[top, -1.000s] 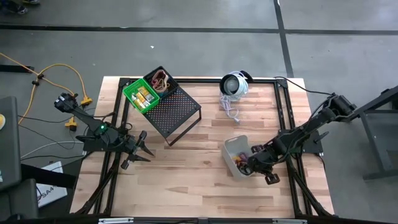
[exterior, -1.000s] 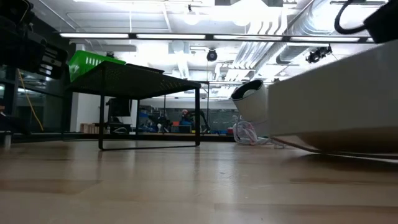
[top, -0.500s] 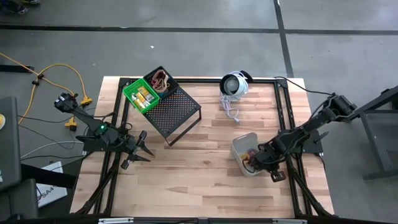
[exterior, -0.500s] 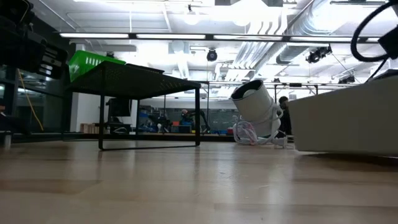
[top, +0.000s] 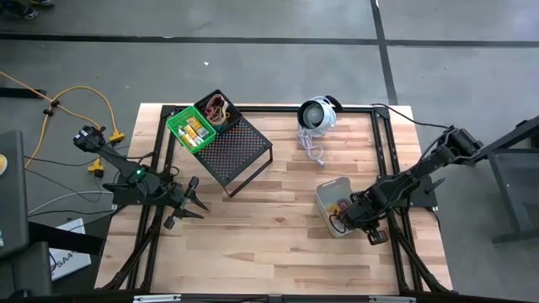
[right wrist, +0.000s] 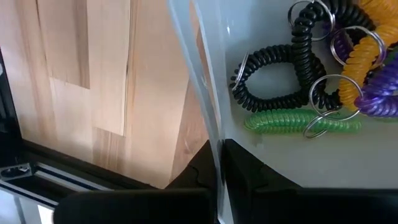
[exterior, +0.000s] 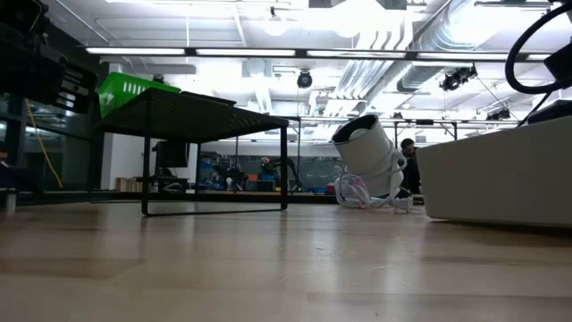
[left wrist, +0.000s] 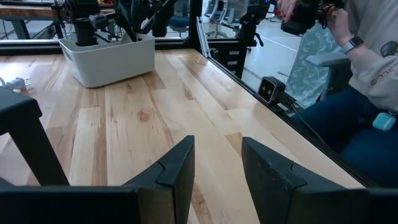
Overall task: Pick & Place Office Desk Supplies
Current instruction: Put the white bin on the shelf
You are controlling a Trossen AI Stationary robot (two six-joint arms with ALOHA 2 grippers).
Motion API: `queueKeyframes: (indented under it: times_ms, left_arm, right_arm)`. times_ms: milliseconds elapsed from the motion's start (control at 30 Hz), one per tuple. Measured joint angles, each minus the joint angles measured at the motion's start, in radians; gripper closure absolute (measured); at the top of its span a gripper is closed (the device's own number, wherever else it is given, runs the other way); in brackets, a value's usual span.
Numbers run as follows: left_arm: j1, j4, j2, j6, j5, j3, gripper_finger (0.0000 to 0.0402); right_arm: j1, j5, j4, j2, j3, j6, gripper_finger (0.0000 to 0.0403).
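High view: right gripper (top: 347, 220) grips the near wall of the grey bin (top: 330, 192), right of centre; left gripper (top: 192, 204) waits released at the left. Right wrist view: fingers clench the rim (coils (right wrist: 323, 68) inside); keep the bin level when moving it.

My bench (top: 253, 227) is pale wood planks, standing on a grey concrete floor (top: 253, 67) crossed by dark lines. A yellow cable (top: 84, 94) loops past its left edge. Overhead run strip lights (exterior: 223, 51) and white ducts (exterior: 429, 45). A seated person (left wrist: 367, 81) waits beyond one edge.
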Motion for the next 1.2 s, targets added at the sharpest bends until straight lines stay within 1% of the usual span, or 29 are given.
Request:
queueKeyframes:
  times_ms: [67, 167, 367, 533, 700, 767, 933, 1067, 1200]
  left_arm:
    - [0.000, 0.000, 0.000, 0.000, 0.000, 0.000, 0.0273]
    - [0.000, 0.000, 0.000, 0.000, 0.000, 0.000, 0.0273]
    - [0.000, 0.000, 0.000, 0.000, 0.000, 0.000, 0.0273]
    - [0.000, 0.000, 0.000, 0.000, 0.001, 0.000, 0.0273]
    - [0.000, 0.000, 0.000, 0.000, 0.001, 0.000, 0.0273]
    - [0.000, 0.000, 0.000, 0.000, 0.001, 0.000, 0.0273]
    - [0.000, 0.000, 0.000, 0.000, 0.002, 0.000, 0.0273]
    - [0.000, 0.000, 0.000, 0.000, 0.005, 0.000, 0.0273]
    - [0.000, 0.000, 0.000, 0.000, 0.005, 0.000, 0.0273]
  right_arm:
    - [0.000, 0.015, 0.001, 0.000, 0.000, 0.000, 0.0390]
    - [0.001, 0.035, 0.003, 0.000, -0.001, -0.001, 0.0368]
    - [0.000, 0.036, 0.002, 0.001, -0.002, 0.002, 0.0319]
    - [0.000, 0.021, 0.004, 0.001, -0.002, 0.002, 0.0297]
    - [-0.013, -0.017, 0.001, -0.030, 0.002, 0.002, 0.0289]
    - [-0.022, -0.013, -0.008, -0.054, 0.016, 0.001, 0.0289]
    - [-0.048, 0.043, -0.049, -0.124, 0.068, -0.007, 0.0289]
    - [-0.065, 0.104, -0.047, -0.175, 0.078, -0.019, 0.0289]
    - [-0.084, 0.127, -0.047, -0.187, 0.078, 0.053, 0.0289]
